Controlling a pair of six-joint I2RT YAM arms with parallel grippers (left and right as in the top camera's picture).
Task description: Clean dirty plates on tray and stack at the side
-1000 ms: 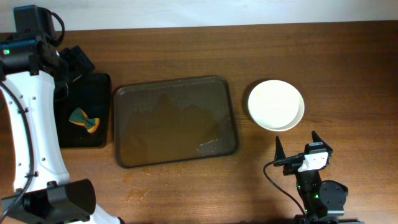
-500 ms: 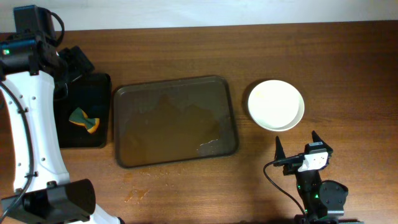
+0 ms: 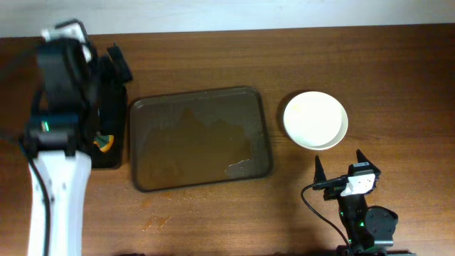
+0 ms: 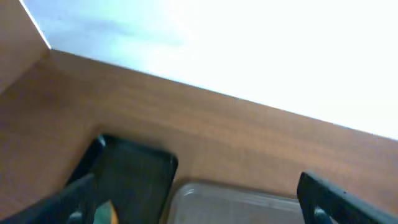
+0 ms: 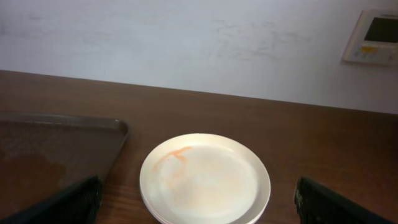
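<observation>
Both pairs of fingers are gaping wide and empty: our right gripper (image 3: 338, 160) is facing the plates (image 5: 205, 180) stacked beside the bare tray (image 3: 199, 139), top one smeared orange, and farther off our left gripper (image 4: 196, 190) is hovering by the sponge (image 3: 104, 144), so we are judging cleaning unfinished and a left arm retreat next.

Looked down on a wooden table (image 3: 398, 71), found a smeared tray (image 3: 199, 139) at centre, white plates (image 3: 316, 119) stacked just right of it, right gripper (image 3: 338, 158) spread wide near them, left arm (image 3: 57, 163) blurred over a black tray (image 3: 117, 114) holding a sponge (image 3: 105, 144).
</observation>
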